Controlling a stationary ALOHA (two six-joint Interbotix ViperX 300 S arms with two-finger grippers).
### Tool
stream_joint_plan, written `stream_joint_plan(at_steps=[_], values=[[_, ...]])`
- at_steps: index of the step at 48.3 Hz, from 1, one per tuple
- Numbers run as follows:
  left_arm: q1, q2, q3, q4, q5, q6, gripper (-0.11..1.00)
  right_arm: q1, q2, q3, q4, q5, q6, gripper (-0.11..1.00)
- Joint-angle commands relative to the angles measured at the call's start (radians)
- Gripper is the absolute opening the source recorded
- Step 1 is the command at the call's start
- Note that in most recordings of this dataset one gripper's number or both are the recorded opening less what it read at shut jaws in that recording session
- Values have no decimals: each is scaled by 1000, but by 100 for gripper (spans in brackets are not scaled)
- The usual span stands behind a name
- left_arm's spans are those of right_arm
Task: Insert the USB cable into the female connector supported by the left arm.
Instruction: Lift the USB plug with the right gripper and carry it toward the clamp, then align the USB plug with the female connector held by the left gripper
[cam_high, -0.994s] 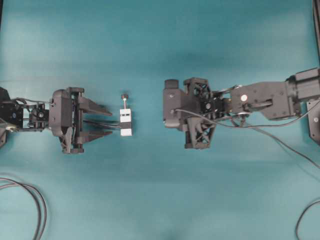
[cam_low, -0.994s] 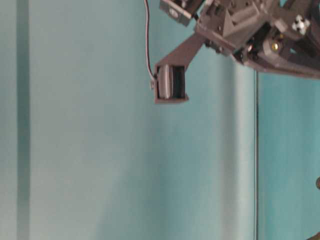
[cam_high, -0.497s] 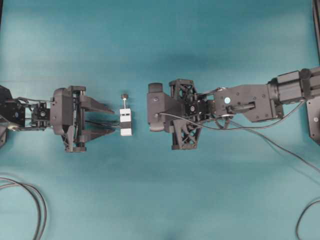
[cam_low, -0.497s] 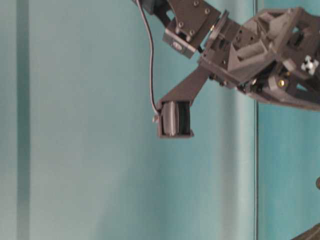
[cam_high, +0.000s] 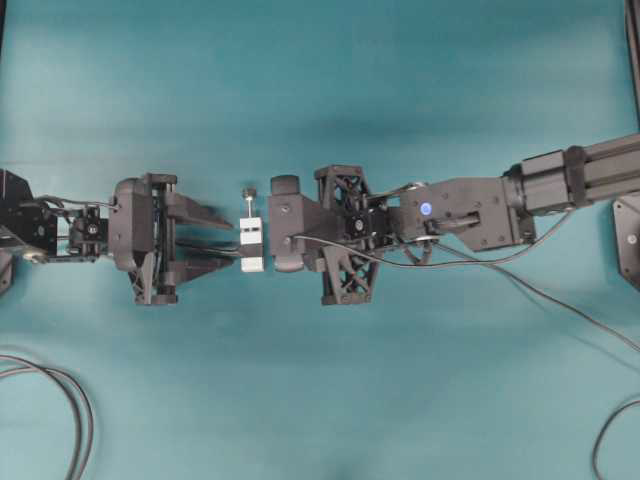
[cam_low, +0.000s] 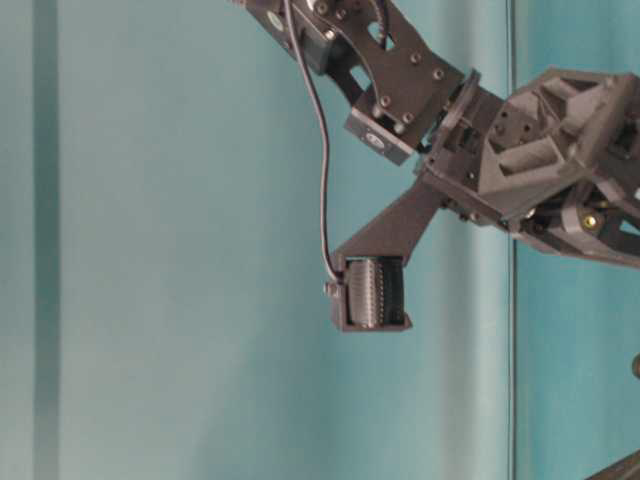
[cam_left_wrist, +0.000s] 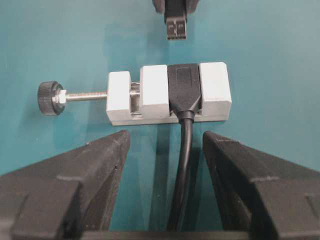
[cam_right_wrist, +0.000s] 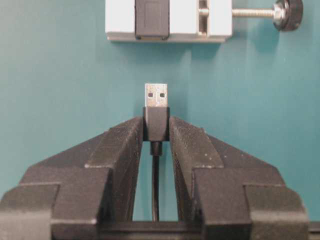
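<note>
Approach phase, plug lined up and closing in! Over the teal counter (cam_high: 320, 90) the right gripper (cam_right_wrist: 156, 131) pinches the USB cable (cam_right_wrist: 156, 120) by its plug body, silvery tip pointing at the female connector (cam_left_wrist: 170, 92). The left gripper (cam_left_wrist: 165, 145) waits just behind that white block, fingers spread and not touching it. Next, I'd say: a straight, level push into the dark socket.

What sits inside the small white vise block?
The white vise block clamps a black female connector, its dark cable trailing out. The socket's inside is hidden.
</note>
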Motion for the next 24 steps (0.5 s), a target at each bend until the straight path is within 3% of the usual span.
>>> stream_joint_plan(at_steps=[1, 24], values=[[0, -9, -3, -3, -6, 11, 68, 0, -11, -32, -6, -5, 0, 22], [2, -2, -9, -3, -9, 15, 68, 2, 3, -54, -29, -28, 0, 22]])
